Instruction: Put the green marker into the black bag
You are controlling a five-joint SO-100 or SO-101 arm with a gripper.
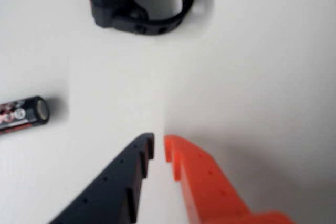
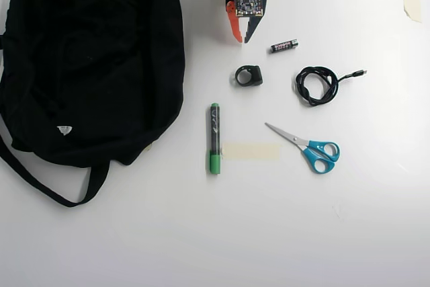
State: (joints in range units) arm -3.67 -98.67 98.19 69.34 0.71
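The thick green marker (image 2: 214,138) — black barrel with white print, green cap and green end — lies untouched on the white table (image 2: 349,233), upright in the overhead view, just right of the big black soft fabric bag (image 2: 94,58) and left of a strip of pale tape (image 2: 250,151). The gripper (image 2: 241,37), one finger orange and one dark, sits well above the marker in that view, its fingertips nearly together with only a sliver of table between them, holding nothing. Between gripper and marker lies a small black ring-shaped clip (image 2: 248,75); a small black battery (image 2: 284,46) rests up and to the right of the marker, and a coiled black cable (image 2: 317,85) and teal-handled scissors (image 2: 309,147) lie farther right. The likely trouble is the approach: on a straight path to the marker the fingers could knock the clip aside, and they must open first or they will only push the barrel and roll it. The wrist view shows the narrow gap at the fingertips, the clip (image 1: 140,1) and the battery's end (image 1: 23,115), but neither marker nor bag — only the overhead view places those.
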